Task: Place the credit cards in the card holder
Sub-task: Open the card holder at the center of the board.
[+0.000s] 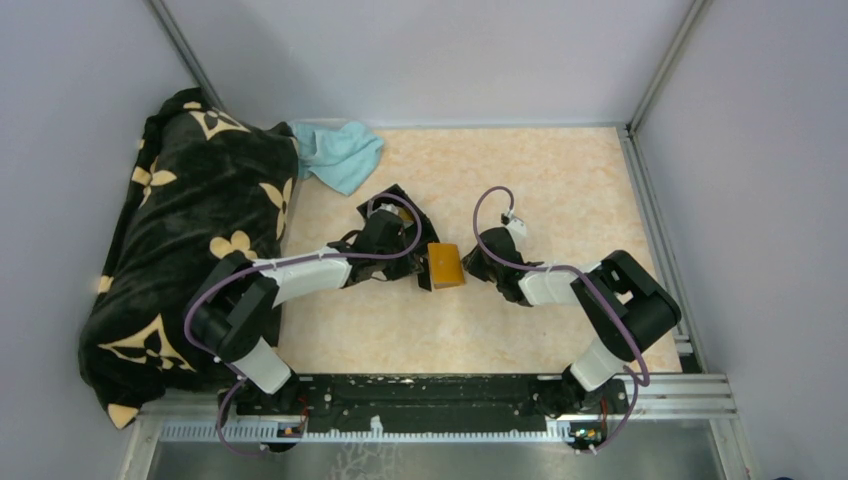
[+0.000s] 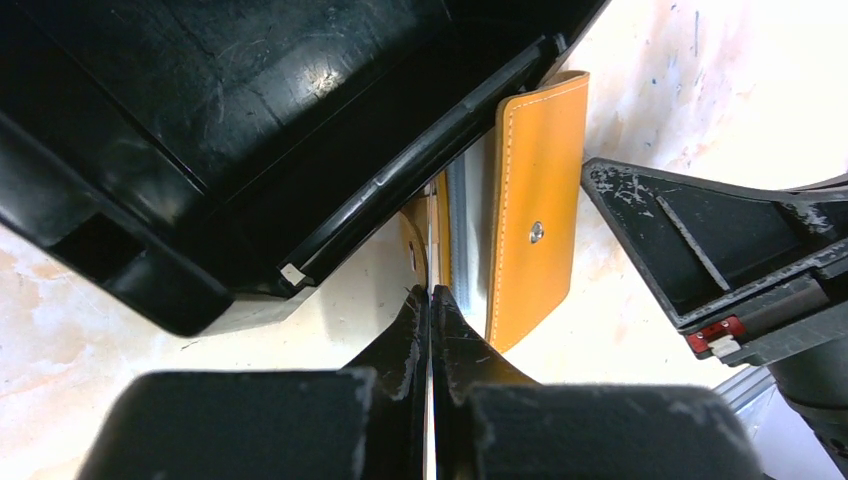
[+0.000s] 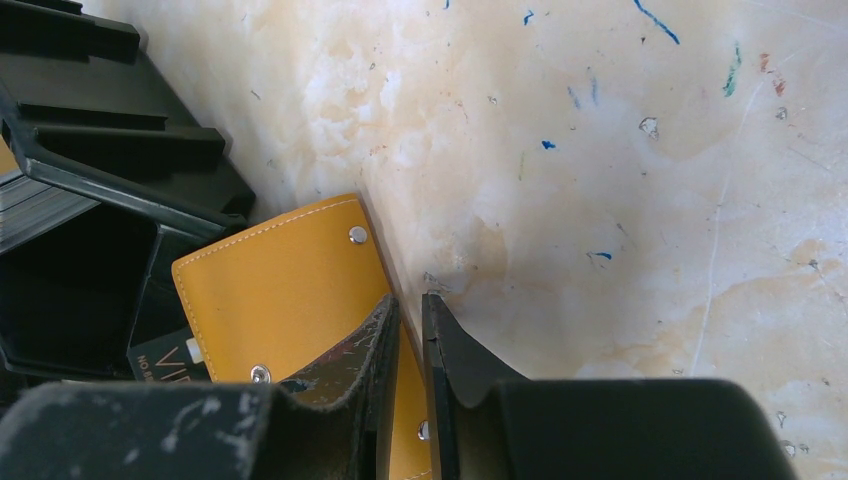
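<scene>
From above, the card holder (image 1: 445, 265) sits on the tabletop (image 1: 560, 190) between the two arms. The left gripper (image 1: 420, 268) is against its left side and the right gripper (image 1: 474, 264) against its right. If you draw the arms apart unevenly, you may twist the card holder.

At the left wrist, the gripper's jaws are pressed together right at the card holder's edge, and you cannot tell whether they nip anything. A silvery card (image 2: 465, 230) shows between the orange leaves. The black tray (image 2: 250, 90) crowds in on the card holder's left, so a push here may jam the card against the tray or slide it out.

At the right wrist, the gripper is slightly open at the edge of the card holder. A dark card (image 3: 165, 355) peeks from beneath the card holder on the tray side. Lift the card holder carelessly and that card may skid off or drop away.
</scene>
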Robot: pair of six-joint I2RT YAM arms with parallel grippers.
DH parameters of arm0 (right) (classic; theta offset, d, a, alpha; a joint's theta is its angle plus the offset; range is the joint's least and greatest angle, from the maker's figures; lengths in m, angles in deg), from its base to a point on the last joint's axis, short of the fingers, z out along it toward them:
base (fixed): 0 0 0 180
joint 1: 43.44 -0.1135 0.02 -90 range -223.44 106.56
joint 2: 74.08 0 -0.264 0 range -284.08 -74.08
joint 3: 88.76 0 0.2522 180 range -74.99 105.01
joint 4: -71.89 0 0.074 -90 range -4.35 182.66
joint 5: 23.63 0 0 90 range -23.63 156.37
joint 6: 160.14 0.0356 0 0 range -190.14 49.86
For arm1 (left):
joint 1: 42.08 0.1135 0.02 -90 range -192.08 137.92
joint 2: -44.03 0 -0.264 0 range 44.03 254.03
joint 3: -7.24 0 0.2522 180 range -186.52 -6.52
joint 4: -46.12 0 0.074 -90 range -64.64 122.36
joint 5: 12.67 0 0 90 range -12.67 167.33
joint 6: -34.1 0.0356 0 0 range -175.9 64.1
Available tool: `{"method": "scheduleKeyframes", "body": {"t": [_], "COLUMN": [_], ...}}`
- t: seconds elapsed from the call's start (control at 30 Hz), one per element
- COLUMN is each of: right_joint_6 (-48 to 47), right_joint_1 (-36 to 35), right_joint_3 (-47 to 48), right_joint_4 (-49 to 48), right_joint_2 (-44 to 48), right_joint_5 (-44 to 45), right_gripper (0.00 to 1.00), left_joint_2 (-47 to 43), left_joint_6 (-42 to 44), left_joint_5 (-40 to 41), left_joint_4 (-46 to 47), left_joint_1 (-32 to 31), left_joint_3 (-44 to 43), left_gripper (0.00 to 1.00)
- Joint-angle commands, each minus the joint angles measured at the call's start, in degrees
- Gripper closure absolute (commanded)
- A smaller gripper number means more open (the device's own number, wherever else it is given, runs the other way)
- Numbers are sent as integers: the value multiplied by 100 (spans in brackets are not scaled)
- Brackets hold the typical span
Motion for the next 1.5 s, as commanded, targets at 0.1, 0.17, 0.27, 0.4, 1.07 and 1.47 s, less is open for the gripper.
{"method": "scheduleKeyframes", "body": {"t": [0.1,0.17,0.27,0.4,1.07,1.47], "right_joint_6": [-231,-232,-241,-250,-237,-205], "right_joint_1": [-141,-143,-141,-141,-141,-141], "right_joint_3": [-341,-325,-310,-303,-418,-480], "right_joint_4": [1698,1719,1734,1738,1598,1498], "right_joint_2": [-493,-491,-487,-482,-505,-553], "right_joint_5": [-210,-205,-196,-196,-228,-252], "right_gripper": [83,83,83,83,83,83], "left_joint_2": [209,227,215,135,99,-106], "left_joint_6": [-60,-80,-103,-69,-145,-299], "left_joint_5": [-170,-190,-215,-217,-305,-224], "left_joint_4": [172,216,239,171,197,421], "left_joint_1": [-25,-25,-25,-27,-25,-29], "left_joint_3": [-146,-137,-137,-172,-210,29], "left_gripper": [100,100,100,100,100,100]}}
